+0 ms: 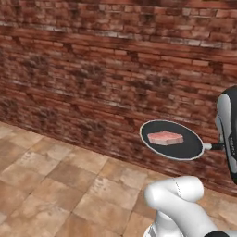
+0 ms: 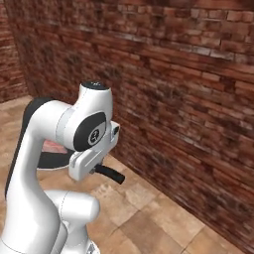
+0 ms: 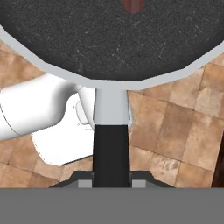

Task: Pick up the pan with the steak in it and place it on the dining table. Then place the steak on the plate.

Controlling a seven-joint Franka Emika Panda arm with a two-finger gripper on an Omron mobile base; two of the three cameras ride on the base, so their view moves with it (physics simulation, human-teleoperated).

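The black pan (image 1: 172,139) hangs level in the air in front of a brick wall, with the pink-red steak (image 1: 165,137) lying in its middle. My gripper (image 1: 225,146) is shut on the pan's thin handle (image 1: 214,146) at the right edge of the left base view. In the hand view the handle (image 3: 111,148) runs from my gripper (image 3: 112,181) up to the pan (image 3: 109,39), and a sliver of steak (image 3: 132,5) shows at the top. In the right base view my arm hides most of the pan (image 2: 52,159). The dining table and the plate are out of view.
A red-brown brick wall (image 1: 92,69) stands close ahead across both base views. Tan floor tiles (image 1: 55,185) lie below the pan. My own white arm links (image 1: 185,199) sit under and beside the pan.
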